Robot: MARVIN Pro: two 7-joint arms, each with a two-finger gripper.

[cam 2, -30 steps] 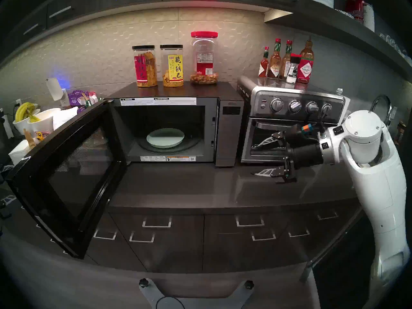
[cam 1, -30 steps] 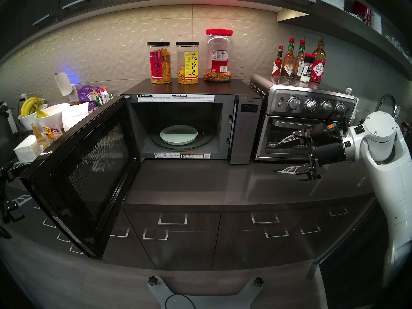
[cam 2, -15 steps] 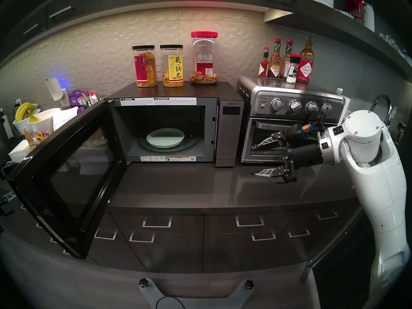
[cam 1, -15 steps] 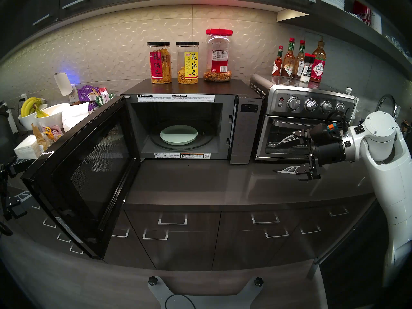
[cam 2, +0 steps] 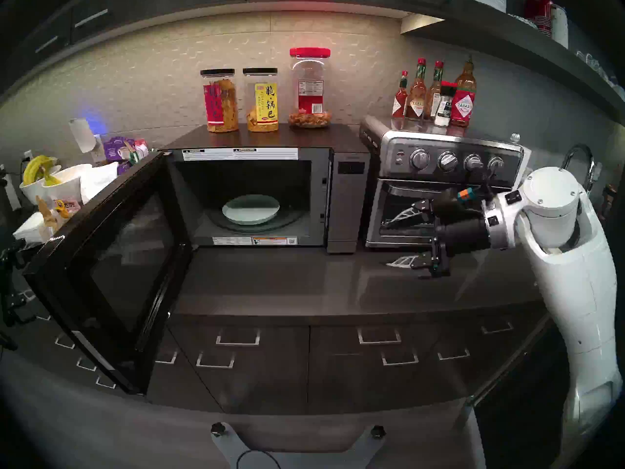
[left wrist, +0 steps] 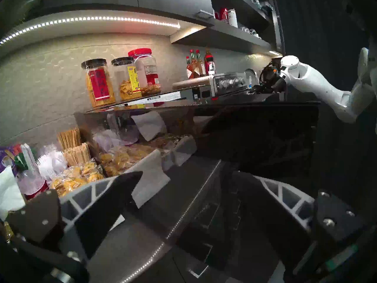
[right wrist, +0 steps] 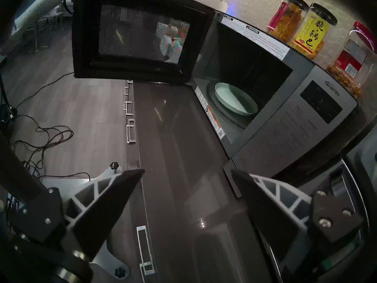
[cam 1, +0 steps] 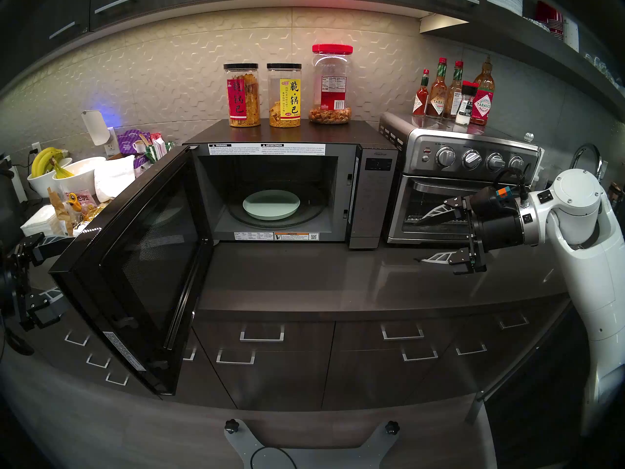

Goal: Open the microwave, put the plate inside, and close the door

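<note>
The wide black-framed glass door (cam 1: 135,265) of the big black box microwave (cam 1: 287,133) is nearest. It hangs swung out to the left of the microwave, over the front edge of the dark brown shiny desk (cam 1: 321,275). It stands part way open, and its mesh window faces the inside of the microwave.

The left tool (cam 1: 50,268) is just outside the door, at the door's free edge. Its two dark fingers (left wrist: 114,196) are spread wide apart and hold nothing. One finger reaches up near the top corner of the door and looks very close to it, but I cannot tell if it touches.

The right tool (cam 1: 426,238) is to the right of the microwave, in front of the shiny steel toaster oven with four round knobs (cam 1: 466,174), above the desk. Its fingers are spread wide too and hold nothing.

Further back, inside the microwave, the pale mint-green round plate (cam 1: 271,204) lies flat on the round glass tray, near the middle.

On top of the microwave stand three clear snack jars (cam 1: 284,96), two with black lids and one with a red lid. On top of the toaster oven stand some red sauce bottles (cam 1: 453,92)
</note>
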